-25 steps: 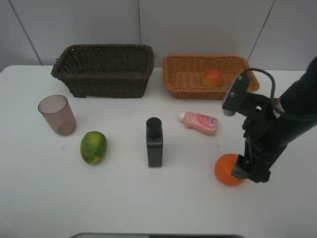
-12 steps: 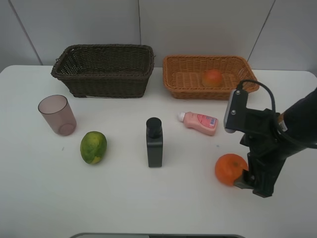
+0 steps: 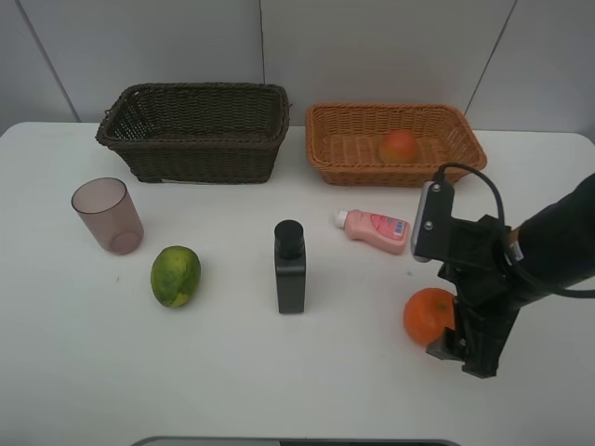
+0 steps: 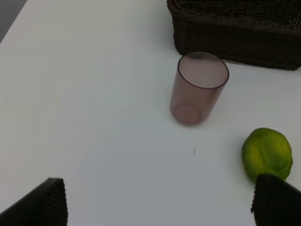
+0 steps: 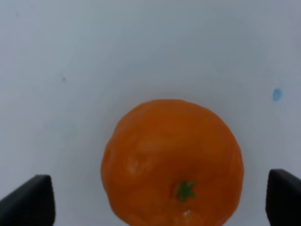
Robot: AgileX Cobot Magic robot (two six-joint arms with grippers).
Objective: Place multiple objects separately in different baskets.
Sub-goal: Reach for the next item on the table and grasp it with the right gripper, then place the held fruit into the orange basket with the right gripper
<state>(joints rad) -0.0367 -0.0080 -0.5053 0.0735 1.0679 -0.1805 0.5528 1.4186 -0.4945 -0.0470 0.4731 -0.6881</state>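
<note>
- We see the orange (image 3: 428, 316) resting on the white table (image 3: 279, 390), near right, clear of the table's near and right edges.
- The right gripper (image 5: 156, 200) straddles it with jaws spread wide. In the wrist view, bare table shows between each finger and the fruit, so nothing is gripped.
- Just beyond the orange lies the pink bottle (image 3: 375, 229) on its side, between the orange and the tan basket (image 3: 327, 160).
- That basket sits far right and holds the peach-like fruit (image 3: 398, 146); the rest of its floor is free.
- To the orange's left we find open table up to the upright black bottle (image 3: 289, 269).
- Farther left are the green fruit (image 3: 176, 275) and the upright mauve cup (image 3: 108, 216), apart from each other.
- The dark basket (image 3: 195, 149) stands far left, a gap separating it from the tan one.
- The left gripper (image 4: 162, 202) hangs over the left side, jaws wide and empty, with the cup and green fruit ahead of it.
</note>
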